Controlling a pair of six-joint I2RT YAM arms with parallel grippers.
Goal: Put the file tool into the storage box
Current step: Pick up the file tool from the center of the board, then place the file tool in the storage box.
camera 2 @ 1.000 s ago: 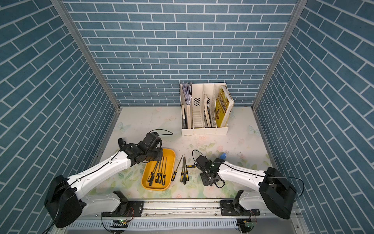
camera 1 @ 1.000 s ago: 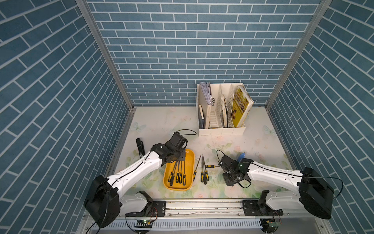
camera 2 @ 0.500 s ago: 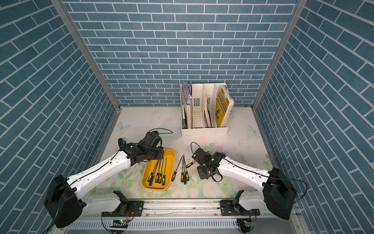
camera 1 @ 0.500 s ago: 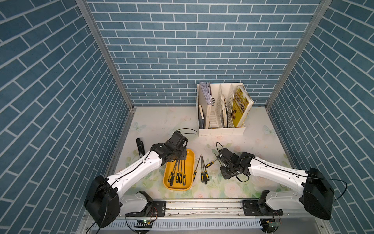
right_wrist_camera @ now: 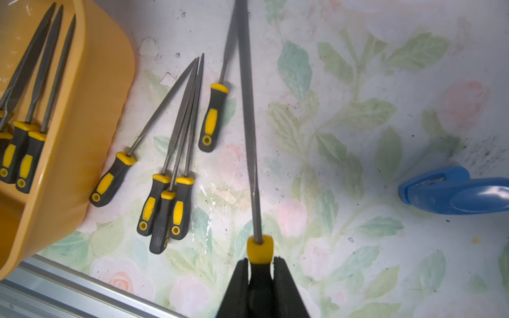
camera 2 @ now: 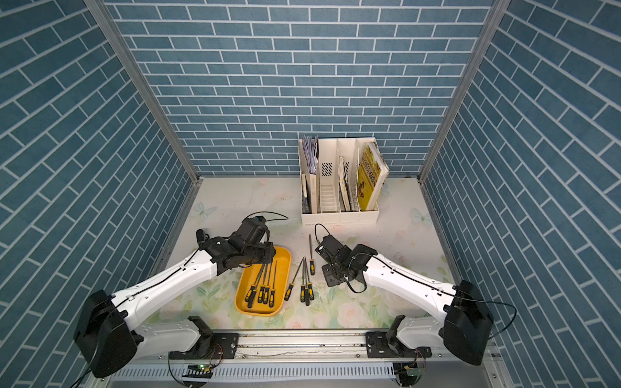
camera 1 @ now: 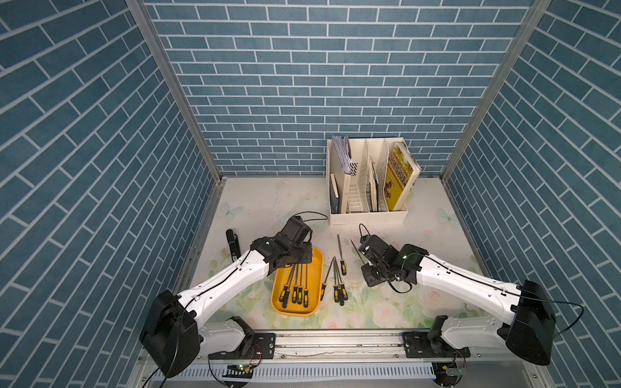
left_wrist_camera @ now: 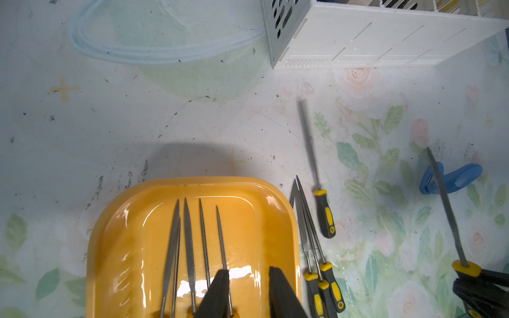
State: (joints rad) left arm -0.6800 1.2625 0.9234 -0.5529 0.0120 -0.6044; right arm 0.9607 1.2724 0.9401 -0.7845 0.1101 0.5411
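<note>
In a top view, right claw grips file handle, shaft pointing eleven o'clock; tray lies at nine o'clock; left claw part-open, empty.

At the back of my desk, right of the middle, a tall white slotted organiser stands near the blue brick wall; a yellow book leans in its rightmost slot, and papers stick up from the leftmost; a slim black stick-like thing lies by my left edge; a blue plastic piece lies flat on the flowered cover, though what it is I cannot tell.
</note>
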